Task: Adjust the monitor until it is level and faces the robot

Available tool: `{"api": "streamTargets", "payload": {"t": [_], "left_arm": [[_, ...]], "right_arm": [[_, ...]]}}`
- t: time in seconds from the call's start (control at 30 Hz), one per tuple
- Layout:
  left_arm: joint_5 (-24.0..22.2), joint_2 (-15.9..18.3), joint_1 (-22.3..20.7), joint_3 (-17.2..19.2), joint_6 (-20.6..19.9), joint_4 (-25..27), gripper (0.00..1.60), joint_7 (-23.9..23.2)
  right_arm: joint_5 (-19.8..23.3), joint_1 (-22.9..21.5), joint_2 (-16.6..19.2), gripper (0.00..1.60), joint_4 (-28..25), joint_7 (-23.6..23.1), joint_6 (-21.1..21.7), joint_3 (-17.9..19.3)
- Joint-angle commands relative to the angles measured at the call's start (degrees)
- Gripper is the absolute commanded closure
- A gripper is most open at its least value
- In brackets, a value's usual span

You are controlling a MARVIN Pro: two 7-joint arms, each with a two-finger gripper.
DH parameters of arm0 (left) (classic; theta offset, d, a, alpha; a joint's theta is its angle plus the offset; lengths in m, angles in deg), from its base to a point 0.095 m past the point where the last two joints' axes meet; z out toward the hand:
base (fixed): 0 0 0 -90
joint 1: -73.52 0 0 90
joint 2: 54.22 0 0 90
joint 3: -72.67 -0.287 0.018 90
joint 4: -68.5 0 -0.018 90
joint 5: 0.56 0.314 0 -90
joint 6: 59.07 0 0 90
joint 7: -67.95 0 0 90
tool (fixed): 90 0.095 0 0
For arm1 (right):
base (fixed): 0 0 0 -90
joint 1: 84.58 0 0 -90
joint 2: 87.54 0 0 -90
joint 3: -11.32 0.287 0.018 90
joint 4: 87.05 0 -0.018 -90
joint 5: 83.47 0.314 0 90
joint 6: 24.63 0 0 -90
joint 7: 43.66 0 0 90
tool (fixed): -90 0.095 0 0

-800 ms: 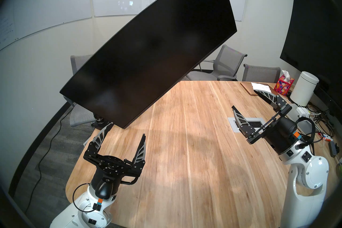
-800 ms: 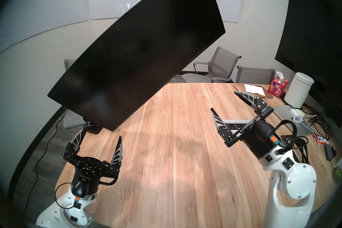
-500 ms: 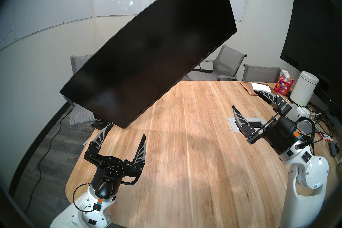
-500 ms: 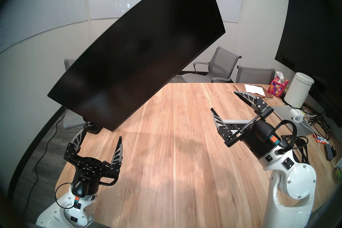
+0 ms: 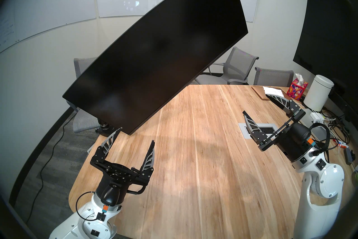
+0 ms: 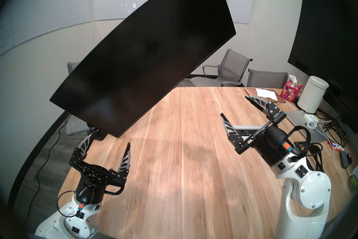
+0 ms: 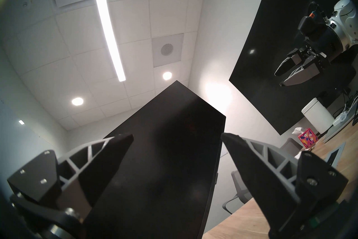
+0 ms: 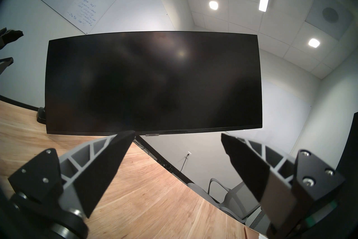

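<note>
The monitor (image 5: 158,52) is a wide curved black screen, unlit and strongly tilted: its left end hangs low near the table, its right end rises high. Its clamp base (image 5: 104,126) shows under the low corner. My left gripper (image 5: 136,134) is open just below that low corner, not touching it; in the left wrist view the monitor (image 7: 164,164) fills the space beyond the open gripper (image 7: 177,137). My right gripper (image 5: 255,103) is open over the table's right side, far from the screen. In the right wrist view the monitor (image 8: 153,85) stands beyond the open gripper (image 8: 178,135).
A wooden table (image 5: 203,164) with a power outlet box (image 5: 257,132). At its far right are a white canister (image 5: 319,95), a tissue box (image 5: 298,90), a laptop and cables (image 5: 335,126). A large wall screen (image 5: 333,29) hangs at right. Grey chairs (image 5: 238,68) stand behind.
My left gripper has shifted slightly to the right and its fingers have turned a little toward the monitor's low corner. The monitor and the right arm have not moved.
</note>
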Motion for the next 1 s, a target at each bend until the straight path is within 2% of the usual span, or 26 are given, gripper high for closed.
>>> {"api": "streamTargets", "payload": {"t": [0.0, 0.27, 0.43, 0.47, 0.5, 0.57, 0.77, 0.97], "left_arm": [[-2.4, -0.2, 0.9, -0.3, -1.4, 2.5, 0.0, 0.0], [-4.5, -0.4, 1.6, -0.5, -3.2, 3.6, 0.0, -0.7], [-3.5, -1.4, 1.8, -0.4, -4.2, 3.9, 0.0, -0.3], [-2.4, -2.9, 0.1, -1.9, -4.0, 1.7, 0.0, -0.3], [-1.5, -5.3, -3.6, -5.1, -4.1, -2.5, 0.0, -1.0], [-1.1, -6.4, -4.7, -6.5, -5.4, -2.8, 0.0, -2.2], [0.6, -8.2, -6.2, -8.1, -6.1, -3.0, 0.0, -1.8], [-0.5, -9.1, -6.9, -9.3, -5.9, -4.1, 0.0, -1.4]], "right_arm": [[0.2, -0.1, 0.1, 0.0, -0.8, -0.1, 0.0, 0.0], [0.2, -0.1, 0.1, 0.0, -0.8, -0.1, 0.0, 0.0], [0.2, -0.1, 0.1, 0.0, -0.8, -0.1, 0.0, 0.0], [0.2, -0.1, 0.1, 0.0, -0.8, -0.1, 0.0, 0.0], [0.2, -0.1, 0.1, 0.0, -0.8, -0.1, -0.1, 0.0], [0.1, -0.1, 0.1, 0.0, -0.7, -0.1, -0.1, 0.0], [0.1, -0.1, 0.1, 0.0, -0.8, -0.1, -0.1, 0.0], [0.2, -0.1, 0.1, 0.0, -0.8, -0.1, -0.1, 0.0]]}}
